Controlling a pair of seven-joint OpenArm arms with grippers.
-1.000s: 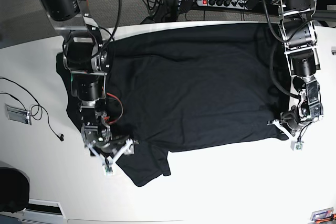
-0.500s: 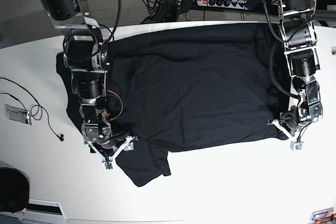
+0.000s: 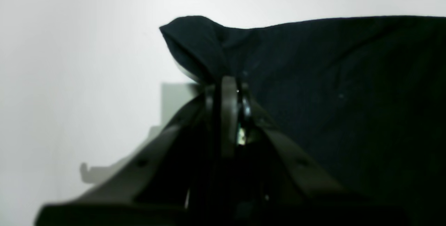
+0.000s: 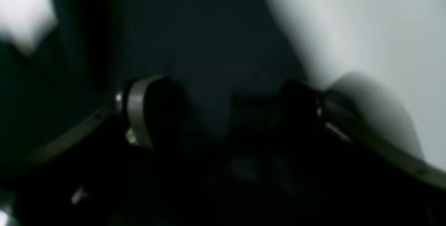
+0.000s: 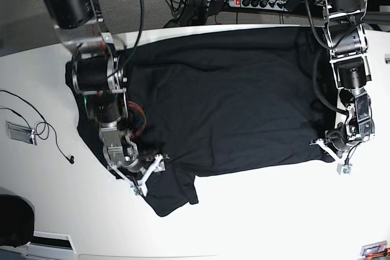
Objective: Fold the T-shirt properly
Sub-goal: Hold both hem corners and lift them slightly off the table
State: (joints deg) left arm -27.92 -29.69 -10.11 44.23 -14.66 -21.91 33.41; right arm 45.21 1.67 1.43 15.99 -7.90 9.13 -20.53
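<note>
The black T-shirt (image 5: 225, 101) lies spread over the white table (image 5: 262, 217), with one sleeve (image 5: 173, 193) sticking out toward the front left. My left gripper (image 5: 334, 153) is at the shirt's front right corner and is shut on it. In the left wrist view its fingers (image 3: 228, 90) pinch a raised fold of the T-shirt (image 3: 331, 79). My right gripper (image 5: 146, 175) stands open over the cloth at the shirt's front left, by the sleeve. The right wrist view is blurred, with both fingers (image 4: 139, 111) spread wide and black T-shirt cloth (image 4: 209, 55) between them.
A thin black cable (image 5: 36, 129) and a small silver piece (image 5: 18, 132) lie on the table at the far left. A power strip (image 5: 262, 2) and cables sit behind the table. A dark rounded object (image 5: 12, 220) is at the front left corner.
My right gripper has swung to the right and turned, and is now further onto the shirt near the sleeve. The left gripper has kept its place and grip.
</note>
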